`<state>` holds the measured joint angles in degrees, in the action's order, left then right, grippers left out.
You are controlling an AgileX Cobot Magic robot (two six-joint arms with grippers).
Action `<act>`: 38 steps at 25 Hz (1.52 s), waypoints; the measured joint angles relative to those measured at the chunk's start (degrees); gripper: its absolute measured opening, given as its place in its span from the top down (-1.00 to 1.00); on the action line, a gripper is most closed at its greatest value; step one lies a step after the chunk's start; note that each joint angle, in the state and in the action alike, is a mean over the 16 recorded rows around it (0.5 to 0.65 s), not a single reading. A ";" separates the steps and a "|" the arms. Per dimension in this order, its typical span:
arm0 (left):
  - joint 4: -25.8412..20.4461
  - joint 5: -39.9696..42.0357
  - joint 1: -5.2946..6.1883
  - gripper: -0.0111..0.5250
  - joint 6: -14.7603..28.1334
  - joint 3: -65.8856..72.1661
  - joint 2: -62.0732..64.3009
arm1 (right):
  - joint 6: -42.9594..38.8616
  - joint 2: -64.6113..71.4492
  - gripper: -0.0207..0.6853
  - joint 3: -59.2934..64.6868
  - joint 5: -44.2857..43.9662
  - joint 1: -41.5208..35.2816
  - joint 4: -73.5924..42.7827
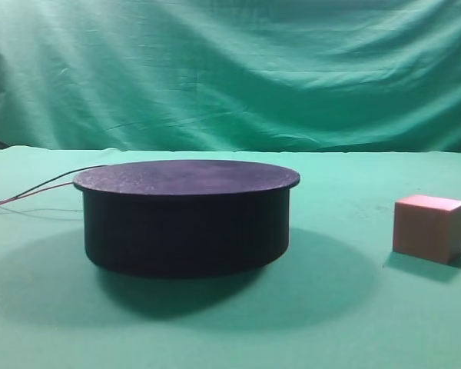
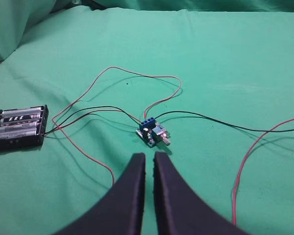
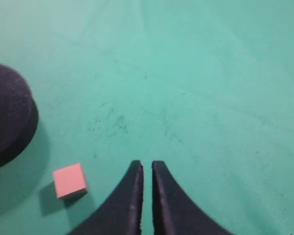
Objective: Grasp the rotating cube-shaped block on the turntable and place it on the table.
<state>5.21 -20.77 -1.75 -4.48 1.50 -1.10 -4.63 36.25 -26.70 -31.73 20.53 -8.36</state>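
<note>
The cube-shaped block point(image 1: 429, 227) sits on the green desk point(image 1: 346, 323), off the turntable point(image 1: 186, 215) and well apart from it, toward the right edge of the desk in the exterior high view. It stands flat on one face, with its pink top lit and its orange-brown side in shade, and it throws a short shadow onto the cloth. The turntable's flat black top carries nothing. Thin red and black wires point(image 1: 31, 191) run from its left side toward the left edge of the desk.

My right gripper point(image 3: 146, 169) hangs above bare green cloth with its two dark fingers point(image 3: 132, 196) drawn almost together, only a thin slit between the tips, and nothing held in them. From my right wrist view the block point(image 3: 69, 180) lies on the desk to the left of the fingertips, near but not touching, and the turntable point(image 3: 10, 117) shows as a dark curve at the left edge of that view, beyond the block.

My left gripper point(image 2: 149, 161) is likewise nearly closed, with a narrow gap between the fingers and nothing in it. Just beyond its tips a small circuit board point(image 2: 153, 132) with a blue terminal lies on the cloth. Red and black wires point(image 2: 137, 78) loop from it to a black battery holder point(image 2: 19, 128) with cells in it, toward the left edge.
</note>
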 joint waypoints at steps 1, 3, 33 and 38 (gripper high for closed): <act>0.00 0.00 0.00 0.96 0.00 0.00 0.00 | -0.07 -2.30 0.80 1.95 1.61 -1.35 -0.04; 0.00 0.00 0.00 0.96 0.00 0.00 0.00 | -0.34 -7.16 0.80 6.01 4.67 -4.05 0.01; 0.00 0.00 0.00 0.96 0.00 0.00 0.00 | -2.81 -36.79 0.80 28.24 10.30 -15.10 2.07; 0.00 0.00 0.00 0.96 0.00 0.00 0.00 | -2.75 -36.79 0.80 28.24 10.28 -15.09 2.11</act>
<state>5.21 -20.77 -1.75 -4.48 1.50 -1.10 -7.38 -0.54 1.54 -21.45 5.44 -6.25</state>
